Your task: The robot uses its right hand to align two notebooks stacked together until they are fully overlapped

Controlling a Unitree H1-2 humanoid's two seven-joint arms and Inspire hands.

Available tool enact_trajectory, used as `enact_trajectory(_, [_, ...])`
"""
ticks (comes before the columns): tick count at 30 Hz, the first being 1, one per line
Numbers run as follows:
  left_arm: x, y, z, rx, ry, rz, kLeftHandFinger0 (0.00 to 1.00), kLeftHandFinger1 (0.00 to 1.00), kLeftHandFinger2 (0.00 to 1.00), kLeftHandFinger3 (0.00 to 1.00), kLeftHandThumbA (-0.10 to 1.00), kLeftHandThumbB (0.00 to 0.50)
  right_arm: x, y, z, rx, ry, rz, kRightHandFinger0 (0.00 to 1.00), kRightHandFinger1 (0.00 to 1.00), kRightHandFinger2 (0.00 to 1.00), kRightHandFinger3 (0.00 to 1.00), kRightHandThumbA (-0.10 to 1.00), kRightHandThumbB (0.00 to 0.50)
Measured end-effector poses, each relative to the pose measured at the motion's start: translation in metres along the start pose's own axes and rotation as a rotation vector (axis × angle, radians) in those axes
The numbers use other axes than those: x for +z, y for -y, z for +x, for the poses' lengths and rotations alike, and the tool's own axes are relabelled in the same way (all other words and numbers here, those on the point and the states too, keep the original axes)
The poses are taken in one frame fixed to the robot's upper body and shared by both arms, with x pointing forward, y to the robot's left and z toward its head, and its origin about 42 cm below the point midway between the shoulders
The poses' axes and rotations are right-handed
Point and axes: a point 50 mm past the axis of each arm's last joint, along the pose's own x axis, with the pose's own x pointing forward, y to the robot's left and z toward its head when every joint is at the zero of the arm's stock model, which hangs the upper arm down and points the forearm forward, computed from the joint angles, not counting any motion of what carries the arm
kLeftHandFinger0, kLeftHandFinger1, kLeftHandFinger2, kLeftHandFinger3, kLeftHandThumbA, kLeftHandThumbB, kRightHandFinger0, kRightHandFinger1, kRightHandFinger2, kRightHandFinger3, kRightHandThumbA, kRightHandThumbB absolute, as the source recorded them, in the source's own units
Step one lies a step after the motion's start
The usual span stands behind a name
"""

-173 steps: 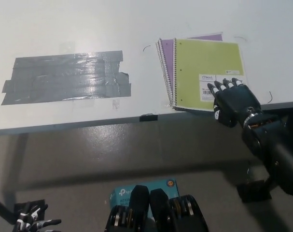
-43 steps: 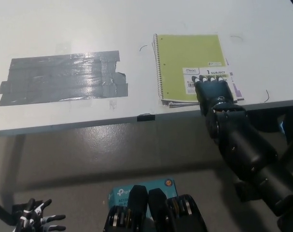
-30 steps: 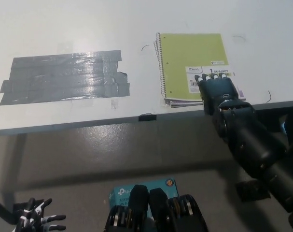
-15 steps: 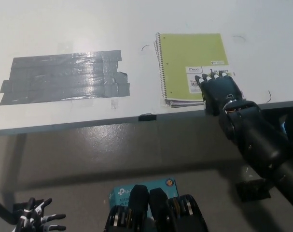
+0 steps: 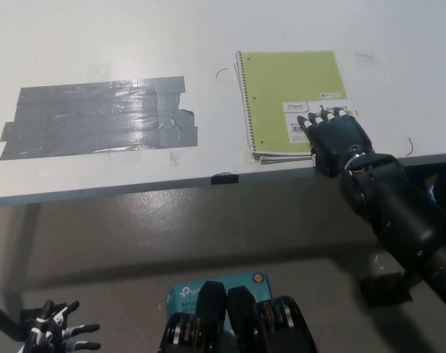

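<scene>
A lime-green spiral notebook (image 5: pixel 292 92) lies on the white table (image 5: pixel 208 37), covering a second notebook whose page edges (image 5: pixel 281 157) show only along the near side. My black right hand (image 5: pixel 336 141) rests flat on the green cover's near right corner, fingers spread, holding nothing. My white left hand (image 5: pixel 57 334) hangs at the bottom left, fingers apart, at about table height.
A large patch of grey tape (image 5: pixel 98 118) covers the table to the left. The table's front edge (image 5: pixel 223 180) runs just below the notebooks, with a small black clip on it. A teal box (image 5: pixel 215 283) lies on the floor below.
Since the first frame the purple notebook that stuck out has gone under the green one. In the last second my right hand has drifted slightly right along the near corner.
</scene>
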Motion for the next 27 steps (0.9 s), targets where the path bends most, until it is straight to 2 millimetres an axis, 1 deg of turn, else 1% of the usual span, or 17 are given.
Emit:
enact_trajectory(2, [0.000, 0.000, 0.000, 0.000, 0.000, 0.000, 0.40, 0.61, 0.71, 1.00, 1.00, 0.500, -0.001, 0.000, 0.000, 0.001, 0.001, -0.003, 1.00, 1.00, 1.00, 1.00, 1.00, 0.500])
enact_trajectory(3, [0.000, 0.000, 0.000, 0.000, 0.000, 0.000, 0.37, 0.59, 0.67, 1.00, 1.00, 0.500, -0.001, 0.000, 0.000, 0.001, 0.001, -0.004, 1.00, 1.00, 1.00, 1.00, 1.00, 0.500])
enact_trajectory(6, [0.000, 0.000, 0.000, 0.001, 0.001, -0.001, 0.35, 0.59, 0.66, 1.00, 1.00, 0.500, -0.002, -0.001, 0.000, 0.002, 0.002, -0.007, 1.00, 1.00, 1.00, 1.00, 1.00, 0.500])
enact_trajectory(9, [0.000, 0.000, 0.000, 0.001, 0.001, -0.003, 0.36, 0.61, 0.67, 1.00, 1.00, 0.500, -0.003, -0.001, 0.000, 0.002, 0.001, -0.008, 1.00, 1.00, 1.00, 1.00, 1.00, 0.500])
enact_trajectory(10, [0.000, 0.000, 0.000, 0.001, 0.002, -0.003, 0.34, 0.60, 0.66, 1.00, 1.00, 0.500, -0.004, -0.001, -0.001, 0.001, 0.000, -0.008, 1.00, 1.00, 1.00, 1.00, 1.00, 0.500])
enact_trajectory(13, [0.000, -0.001, 0.000, 0.002, 0.002, -0.004, 0.34, 0.60, 0.67, 1.00, 1.00, 0.500, -0.007, -0.001, -0.001, 0.001, -0.005, -0.010, 1.00, 1.00, 1.00, 1.00, 1.00, 0.500])
enact_trajectory(14, [0.000, -0.001, 0.000, 0.002, 0.002, -0.004, 0.35, 0.60, 0.67, 1.00, 1.00, 0.500, -0.008, -0.001, -0.001, 0.002, -0.006, -0.011, 1.00, 1.00, 1.00, 1.00, 1.00, 0.500])
enact_trajectory(16, [0.000, -0.001, 0.000, 0.002, 0.002, -0.003, 0.40, 0.62, 0.68, 1.00, 1.00, 0.500, -0.009, -0.001, -0.001, 0.003, -0.007, -0.012, 1.00, 1.00, 1.00, 1.00, 1.00, 0.500])
enact_trajectory(17, [0.000, -0.001, 0.000, 0.003, 0.002, -0.003, 0.40, 0.62, 0.68, 1.00, 1.00, 0.500, -0.009, -0.001, -0.001, 0.003, -0.007, -0.013, 1.00, 1.00, 1.00, 1.00, 1.00, 0.500])
enact_trajectory(18, [0.000, -0.001, 0.000, 0.003, 0.002, -0.003, 0.40, 0.62, 0.68, 1.00, 1.00, 0.500, -0.009, -0.001, -0.001, 0.003, -0.007, -0.013, 1.00, 1.00, 1.00, 1.00, 1.00, 0.500])
enact_trajectory(19, [0.000, -0.001, 0.000, 0.003, 0.002, -0.003, 0.35, 0.60, 0.68, 1.00, 1.00, 0.500, -0.009, -0.001, -0.001, 0.003, -0.007, -0.013, 1.00, 1.00, 1.00, 1.00, 1.00, 0.500])
enact_trajectory(20, [0.000, -0.001, 0.000, 0.003, 0.002, -0.003, 0.34, 0.59, 0.67, 1.00, 1.00, 0.500, -0.010, -0.001, -0.001, 0.003, -0.007, -0.014, 1.00, 1.00, 1.00, 1.00, 1.00, 0.500])
enact_trajectory(21, [0.000, -0.001, 0.000, 0.003, 0.001, -0.003, 0.37, 0.60, 0.68, 1.00, 1.00, 0.500, -0.010, -0.001, -0.001, 0.003, -0.008, -0.018, 1.00, 1.00, 1.00, 1.00, 1.00, 0.500])
enact_trajectory(23, [0.000, -0.001, -0.001, 0.003, 0.000, -0.003, 0.40, 0.62, 0.68, 1.00, 1.00, 0.500, -0.010, -0.001, -0.001, 0.003, -0.009, -0.024, 1.00, 1.00, 1.00, 1.00, 1.00, 0.500])
enact_trajectory(27, [-0.001, -0.001, -0.001, 0.003, 0.000, -0.004, 0.36, 0.59, 0.67, 1.00, 1.00, 0.500, -0.013, -0.001, -0.001, 0.004, -0.012, -0.036, 1.00, 1.00, 1.00, 1.00, 1.00, 0.500])
